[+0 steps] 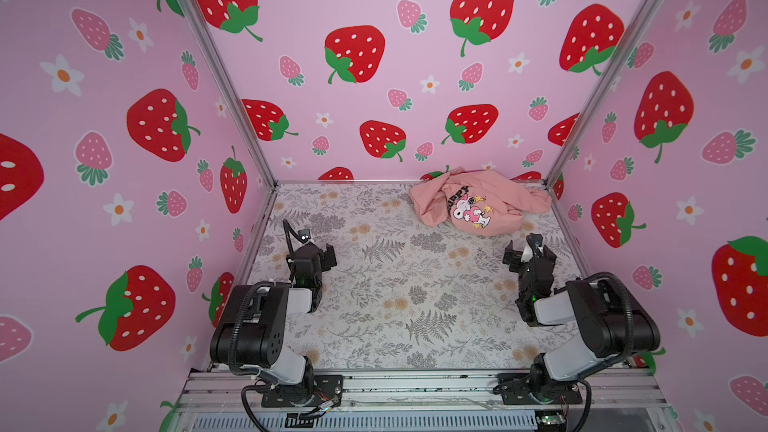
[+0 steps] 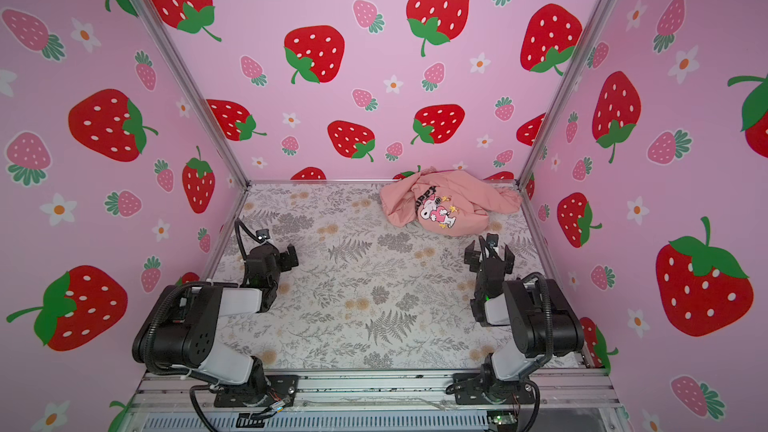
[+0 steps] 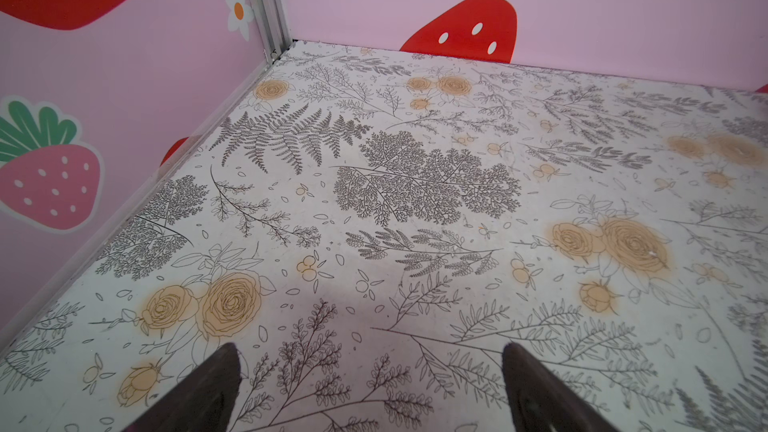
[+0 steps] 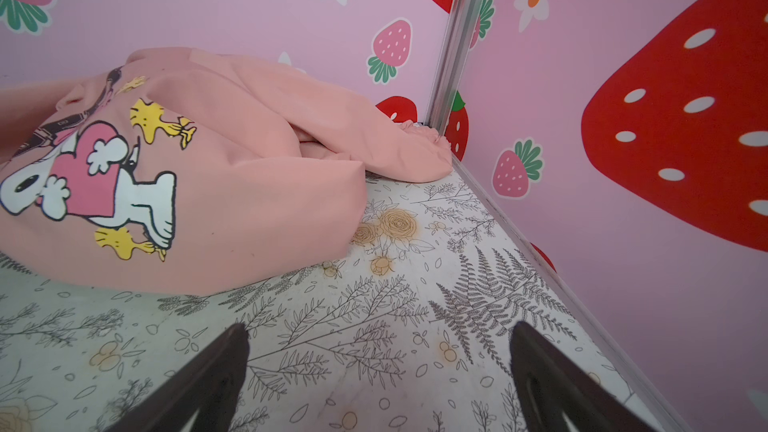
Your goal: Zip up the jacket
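Observation:
The jacket (image 1: 490, 195) (image 2: 461, 197) lies crumpled in a heap at the far right corner of the table, salmon pink, with the cartoon dog print facing up. Its zipper is hidden in the folds. In the right wrist view the jacket (image 4: 257, 168) lies a short way ahead of my right gripper (image 4: 380, 332), which is open and holds nothing. In both top views the right gripper (image 1: 528, 252) (image 2: 489, 253) hovers just in front of the heap. My left gripper (image 1: 329, 256) (image 2: 291, 257) (image 3: 370, 351) is open over bare table at the left, far from the jacket.
The table (image 1: 395, 292) has a floral-printed top. Pink strawberry-patterned walls (image 1: 374, 76) close it in at the back and both sides, with aluminium posts (image 1: 582, 130) at the far corners. One jacket sleeve (image 4: 419, 151) reaches the right corner post.

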Robot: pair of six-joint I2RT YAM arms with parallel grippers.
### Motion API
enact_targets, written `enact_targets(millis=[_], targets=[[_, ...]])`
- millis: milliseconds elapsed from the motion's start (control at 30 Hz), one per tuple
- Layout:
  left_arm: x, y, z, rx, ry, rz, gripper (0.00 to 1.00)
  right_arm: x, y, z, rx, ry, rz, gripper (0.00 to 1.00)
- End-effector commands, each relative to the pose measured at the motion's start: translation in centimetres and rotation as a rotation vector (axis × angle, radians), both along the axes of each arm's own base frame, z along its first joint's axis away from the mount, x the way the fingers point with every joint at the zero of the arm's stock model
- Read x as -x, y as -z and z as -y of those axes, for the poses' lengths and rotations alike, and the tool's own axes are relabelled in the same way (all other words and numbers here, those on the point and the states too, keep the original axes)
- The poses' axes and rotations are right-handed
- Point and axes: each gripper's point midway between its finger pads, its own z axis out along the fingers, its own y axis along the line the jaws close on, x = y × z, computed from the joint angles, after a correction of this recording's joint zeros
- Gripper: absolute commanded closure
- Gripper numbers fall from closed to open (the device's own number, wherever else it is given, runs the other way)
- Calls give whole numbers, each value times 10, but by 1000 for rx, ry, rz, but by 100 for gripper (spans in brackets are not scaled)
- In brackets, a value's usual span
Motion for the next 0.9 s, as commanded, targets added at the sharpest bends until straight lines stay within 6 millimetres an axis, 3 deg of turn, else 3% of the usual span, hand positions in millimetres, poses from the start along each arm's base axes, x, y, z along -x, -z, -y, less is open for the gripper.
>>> enact_targets(millis=[0, 867], targets=[[-7, -9, 1, -9, 10, 25, 1, 1, -8, 1, -10, 8, 33, 1], [-9, -16, 0, -11, -2, 10, 1, 2, -15, 7, -25, 48, 54, 1]])
